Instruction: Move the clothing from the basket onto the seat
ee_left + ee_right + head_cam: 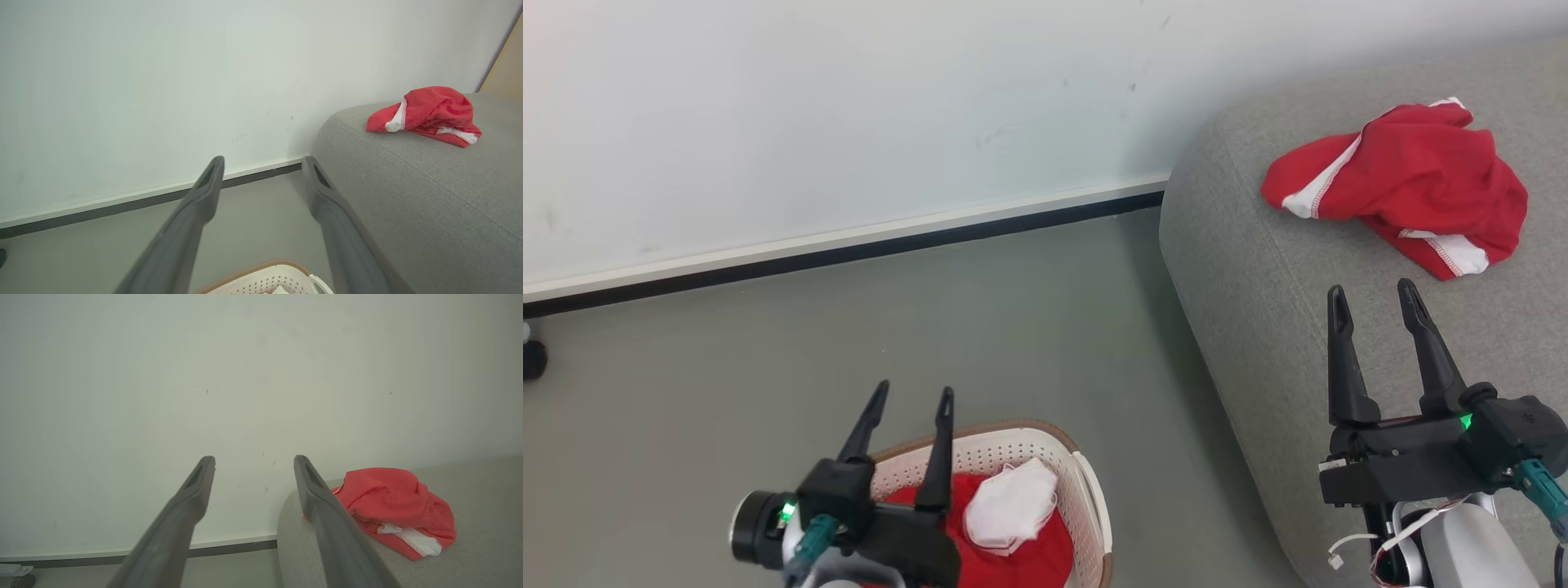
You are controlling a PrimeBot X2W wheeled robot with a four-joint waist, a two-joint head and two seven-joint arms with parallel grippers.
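While one red garment [1413, 184] lies on the grey seat [1258, 327], well right of the basket [1086, 490], the second garment [1045, 559] sits crumpled inside the basket, directly under the left gripper [913, 394], the nearer one. Its jaws and those of the right gripper [1372, 290] stand parted and empty.

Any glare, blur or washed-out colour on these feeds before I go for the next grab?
Head view: sharp, evenly lit, no glare, a soft shadow where the seat meets the wall. Left wrist view: the left gripper is out of focus, the red garment beyond is clear. Right wrist view: hazy and pale, the red garment looks coral, the right gripper is blurred.
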